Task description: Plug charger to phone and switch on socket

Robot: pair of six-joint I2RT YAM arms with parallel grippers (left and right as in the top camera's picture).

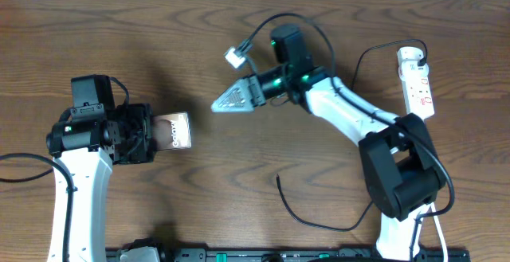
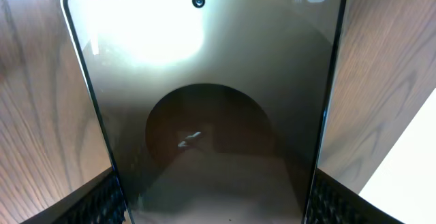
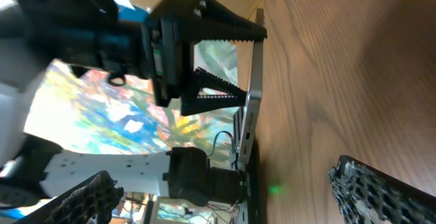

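Overhead: phone (image 1: 175,131) long axis L-R, in left gripper (image 1: 153,133).

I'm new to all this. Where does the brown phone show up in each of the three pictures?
Overhead: the phone sits left of centre, between the left gripper's jaws.
Left wrist: the phone fills the frame, screen facing the camera.
Right wrist: the phone is seen edge-on, a thin silver strip at centre.
Shared landmark: the left gripper's black ribbed fingers beside the phone.
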